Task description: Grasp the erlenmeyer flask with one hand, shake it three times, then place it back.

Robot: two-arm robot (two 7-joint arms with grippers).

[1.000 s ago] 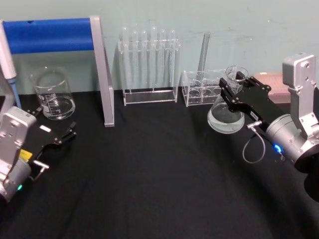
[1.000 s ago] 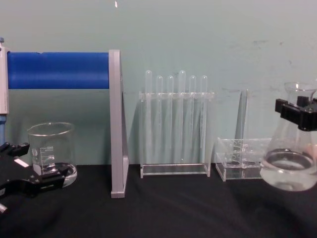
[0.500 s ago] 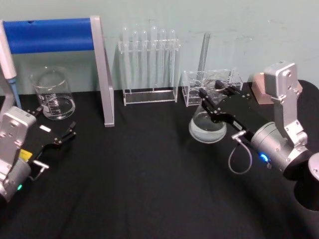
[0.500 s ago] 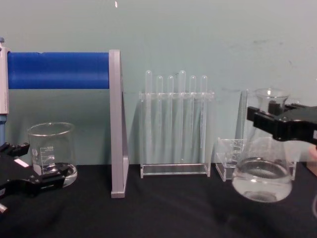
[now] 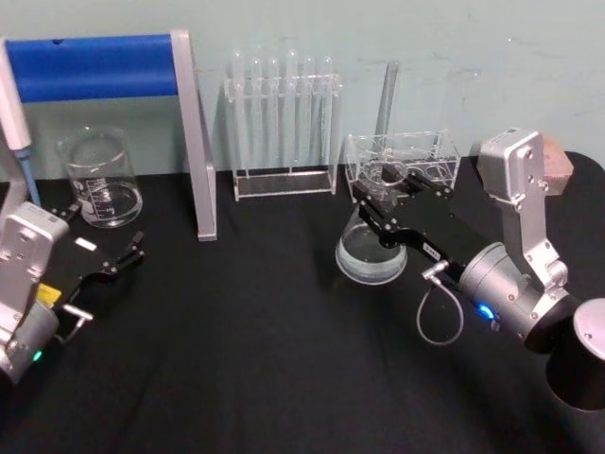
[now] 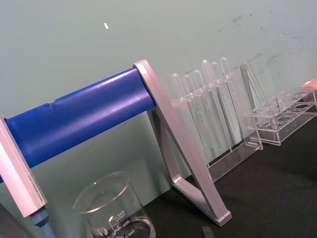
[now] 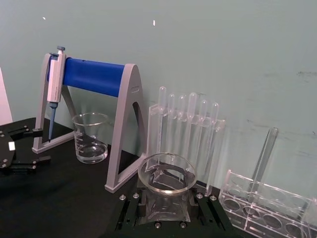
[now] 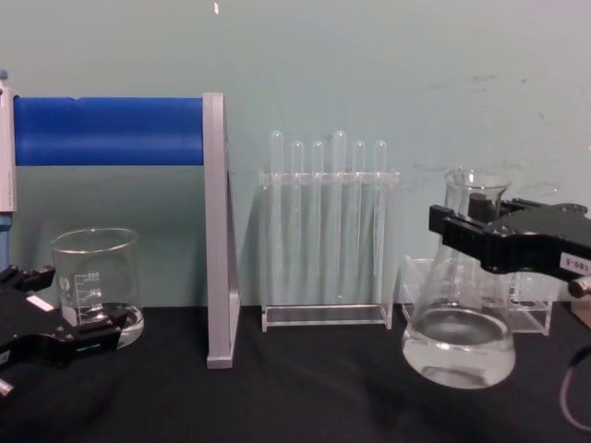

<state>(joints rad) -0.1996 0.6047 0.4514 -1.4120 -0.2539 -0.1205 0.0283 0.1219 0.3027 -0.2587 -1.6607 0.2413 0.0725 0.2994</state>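
Clamping flask [image 5: 371,255] at neck, right gripper [image 5: 388,197] holds it upright, body straight below the jaws, well off table [image 5: 265,340]; left gripper [image 5: 102,234] parked open-jawed near beaker [image 5: 102,180]

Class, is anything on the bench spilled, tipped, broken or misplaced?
No spills or breakage. The erlenmeyer flask is held upright by the right gripper, jaws shut, liquid level. One test tube leans in the low rack. The left gripper rests by the beaker.

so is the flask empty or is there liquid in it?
Partly full: clear liquid fills the wide base of the flask, well below the neck, which the right gripper clamps.
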